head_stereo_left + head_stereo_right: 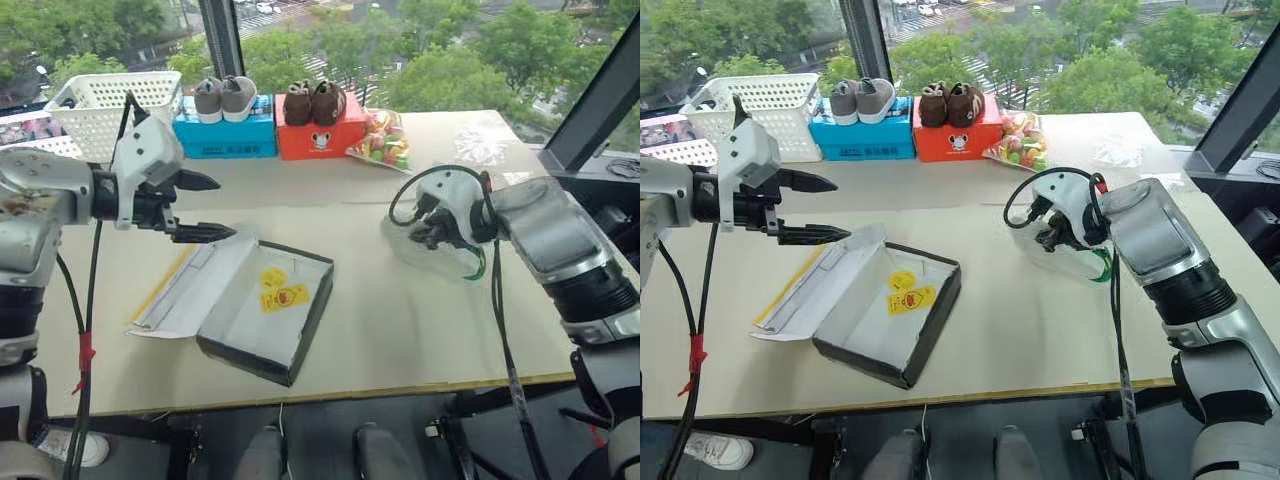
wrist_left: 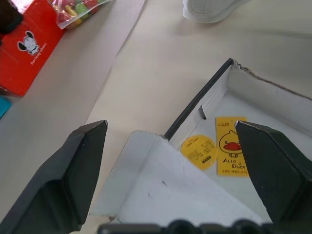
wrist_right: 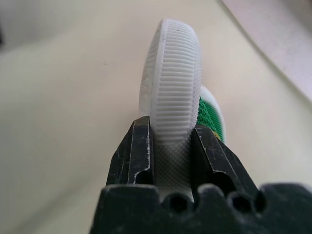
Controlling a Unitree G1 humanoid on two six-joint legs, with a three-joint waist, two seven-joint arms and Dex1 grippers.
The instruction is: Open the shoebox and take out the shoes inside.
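Note:
The shoebox (image 1: pixel 312 318) lies open on the table, left of centre. Its lid (image 1: pixel 195 285) is folded out flat to the left, and yellow tags (image 1: pixel 280 290) lie on the white floor inside. My left gripper (image 1: pixel 222 208) hovers open just above the lid's far edge, with nothing between its fingers. To the right of the box my right gripper (image 3: pixel 170 146) is shut on a white shoe (image 3: pixel 170 83) with a green lining, low over the table (image 1: pixel 400 330). That shoe (image 1: pixel 455 262) looks blurred in the eye views, and I cannot tell whether a second one is with it.
Along the table's far edge stand a white basket (image 1: pixel 100 100), a blue box (image 1: pixel 225 138) with grey shoes on top, an orange-red box (image 1: pixel 320 135) with brown shoes on top, and a bag of colourful sweets (image 1: pixel 382 140). A dark window post (image 1: pixel 590 110) rises at the right.

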